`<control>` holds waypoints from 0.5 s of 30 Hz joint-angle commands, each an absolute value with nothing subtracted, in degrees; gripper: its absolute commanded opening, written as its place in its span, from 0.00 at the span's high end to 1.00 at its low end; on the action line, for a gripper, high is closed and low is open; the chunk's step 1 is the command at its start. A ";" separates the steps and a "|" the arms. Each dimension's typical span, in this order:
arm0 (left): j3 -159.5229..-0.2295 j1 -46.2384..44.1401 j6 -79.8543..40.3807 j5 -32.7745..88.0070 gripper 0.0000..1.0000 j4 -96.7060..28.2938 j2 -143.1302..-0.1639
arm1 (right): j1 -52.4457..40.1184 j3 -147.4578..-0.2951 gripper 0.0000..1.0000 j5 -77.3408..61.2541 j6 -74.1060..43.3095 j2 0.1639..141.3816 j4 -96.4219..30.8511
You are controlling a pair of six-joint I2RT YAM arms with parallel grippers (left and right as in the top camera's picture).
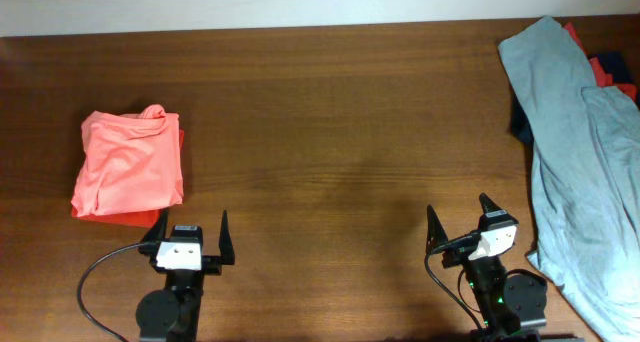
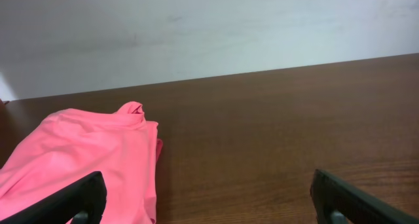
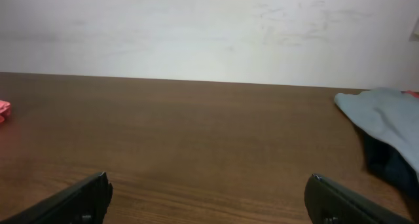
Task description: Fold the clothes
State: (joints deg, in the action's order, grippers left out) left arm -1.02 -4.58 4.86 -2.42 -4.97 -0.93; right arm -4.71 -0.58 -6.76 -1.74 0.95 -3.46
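The salmon-pink T-shirt (image 1: 128, 164) lies as a folded bundle at the left of the overhead frame on the brown wooden table (image 1: 330, 132), its upper face plain cloth with a bunched knot of fabric at its top edge. It is just above the left gripper (image 1: 192, 228) and apart from it. At the far right, a grey-blue T-shirt (image 1: 585, 152) sprawls loose and crumpled from the upper right corner down to the lower right edge. Under its top end a red-orange cloth (image 1: 601, 70) shows, and beside that a dark navy cloth (image 1: 621, 82) that also shows at the grey shirt's left border. The right gripper (image 1: 458, 214) sits at the lower right, just left of the grey shirt's lower hem and not touching it. Both grippers have their 2 fingers spread wide with nothing between them; each wrist view shows bare wood in the gap. A black cable (image 1: 95, 272) loops beside the left arm's base. The middle of the table between the 2 heaps is bare wood, and a pale wall (image 2: 196, 34) rises behind its far edge.
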 commanded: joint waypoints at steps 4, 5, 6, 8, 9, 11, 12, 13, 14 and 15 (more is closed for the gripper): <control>-0.56 -4.34 4.34 -2.79 0.01 -4.56 -0.34 | -5.19 -0.32 0.01 -6.87 -2.37 0.73 -3.84; -0.56 -4.34 4.34 -2.79 0.01 -4.56 -0.34 | -5.19 -0.32 0.01 -6.90 -2.35 0.73 -3.84; -0.56 -4.34 4.34 -2.79 0.01 -4.56 -0.34 | -5.19 -0.32 0.01 -6.90 -2.35 0.73 -3.86; -0.56 -4.34 4.34 -2.79 0.01 -4.56 -0.34 | -5.19 -0.32 0.01 -6.90 -2.37 0.73 -3.84; -0.56 -4.34 4.34 -2.79 0.01 -4.54 -0.34 | -5.19 -0.32 0.02 -6.90 -2.37 0.73 -3.86; -0.56 -4.34 4.34 -2.79 0.01 -4.54 -0.34 | -5.19 -0.32 0.01 -6.90 -2.35 0.73 -3.84; -0.56 -4.34 4.34 -2.79 0.01 -4.54 -0.34 | -5.19 -0.32 0.01 -6.90 -2.35 0.73 -3.84; -0.56 -4.34 4.34 -2.79 0.01 -4.54 -0.34 | -5.19 -0.32 0.01 -6.87 -2.35 0.73 -3.84; -0.56 -4.34 4.34 -2.79 0.01 -4.54 -0.32 | -5.19 -0.32 0.01 -6.90 -2.35 0.73 -3.86; -0.56 -4.34 4.34 -2.79 0.01 -4.54 -0.32 | -5.19 -0.32 0.01 -6.90 -2.35 0.73 -3.86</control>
State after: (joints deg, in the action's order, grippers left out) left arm -1.02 -4.58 4.86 -2.42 -4.91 -0.93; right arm -4.71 -0.58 -6.76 -1.72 0.95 -3.46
